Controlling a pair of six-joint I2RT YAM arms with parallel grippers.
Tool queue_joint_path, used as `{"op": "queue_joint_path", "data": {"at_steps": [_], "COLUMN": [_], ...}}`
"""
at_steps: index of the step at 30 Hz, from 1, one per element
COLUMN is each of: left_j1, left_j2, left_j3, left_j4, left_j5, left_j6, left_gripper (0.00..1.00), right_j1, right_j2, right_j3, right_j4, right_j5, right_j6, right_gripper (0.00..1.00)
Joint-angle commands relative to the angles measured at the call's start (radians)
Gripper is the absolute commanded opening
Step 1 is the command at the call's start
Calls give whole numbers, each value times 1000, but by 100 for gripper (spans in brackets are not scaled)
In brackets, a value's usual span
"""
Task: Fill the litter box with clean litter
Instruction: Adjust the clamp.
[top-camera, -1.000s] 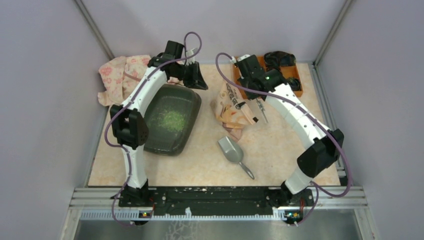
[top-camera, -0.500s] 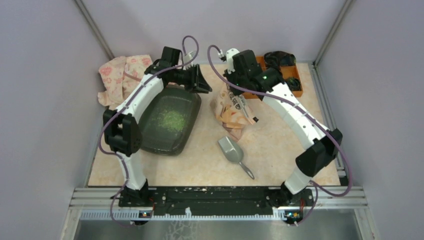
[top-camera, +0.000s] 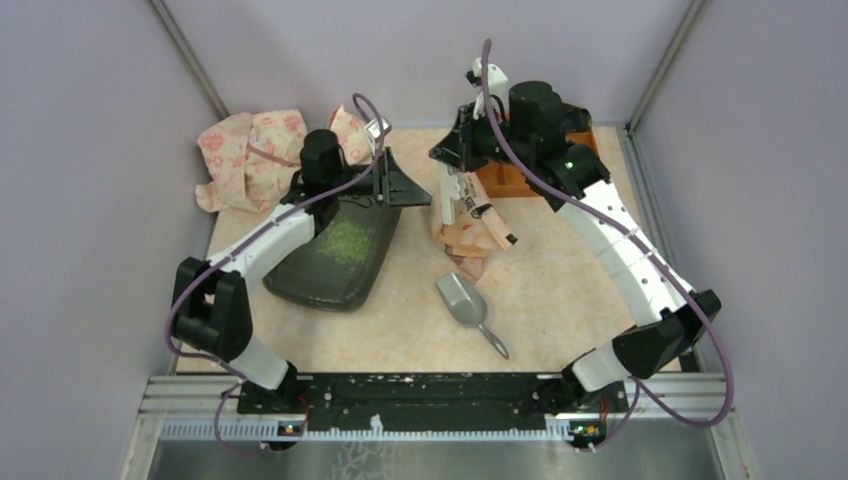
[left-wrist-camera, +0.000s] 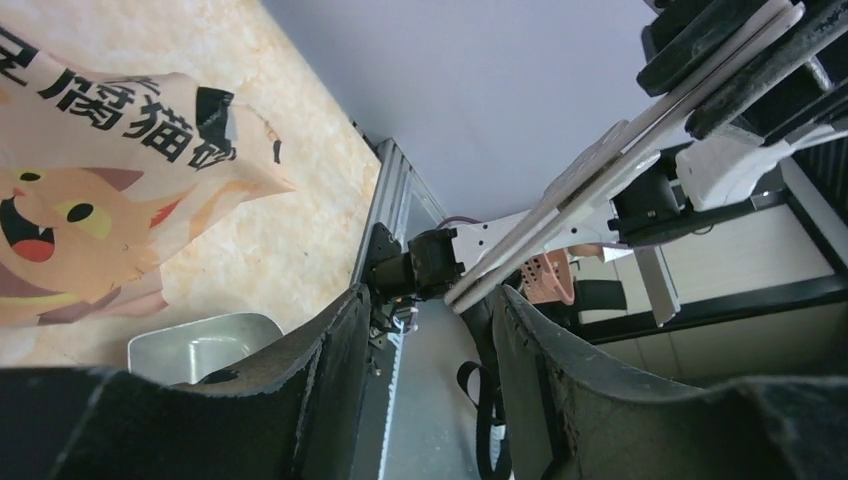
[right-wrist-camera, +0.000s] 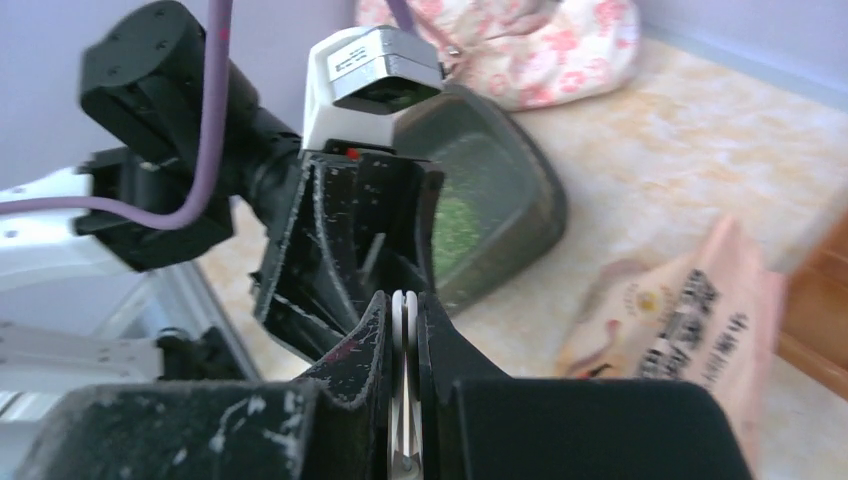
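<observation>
The dark litter box (top-camera: 320, 275) lies at the left, with a patch of light-green clean litter (top-camera: 346, 240) in it. My left gripper (top-camera: 396, 181) hangs over the box's far right corner, open and empty; its fingers (left-wrist-camera: 330, 350) stand apart. My right gripper (top-camera: 452, 152) is close beside it, shut on a thin white tool (right-wrist-camera: 404, 320) that hangs down over the peach-pink bag (top-camera: 470, 222). The right wrist view shows the left gripper (right-wrist-camera: 350, 240), the box (right-wrist-camera: 510, 200) and the litter (right-wrist-camera: 455, 215). The bag also shows in the left wrist view (left-wrist-camera: 100, 200).
A grey metal scoop (top-camera: 466, 305) lies in front of the bag; it also shows in the left wrist view (left-wrist-camera: 200, 345). An orange organiser tray (top-camera: 515, 180) stands at the back right under the right arm. A floral cloth (top-camera: 250, 150) lies at the back left.
My right gripper has swung left and up, away from the bag's right side, toward the left gripper. My left arm has risen higher and turned, its gripper still at the box's far right corner.
</observation>
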Motion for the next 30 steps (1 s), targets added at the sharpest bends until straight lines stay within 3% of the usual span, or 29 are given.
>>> {"op": "queue_joint_path", "data": {"at_steps": [1,10,19,25,30], "left_j1": [-1,-1,-15,-34,-42], "left_j2": [-70,-72,-61,-37,-13], "left_j3": [-62,-72,-76,-67,-49], "left_j4": [302,496,550,551,544], "left_j5": [26,47,46,36,40], "left_j6": [-52,-132,-163,-160,-168], "left_gripper": [56,60,58,47,20], "right_j1": [-5,-15,-38,-39,-39], "right_j2": [26,12,15,19,16], "right_j3": [-7,-107,-138,-193,-220], "right_j4": [135,247,320,431,472], "right_j5": [-206,-291,-352,-396,-416], "right_j6": [156,252,305,386,416], "right_gripper": [0,0,0,0,0]}}
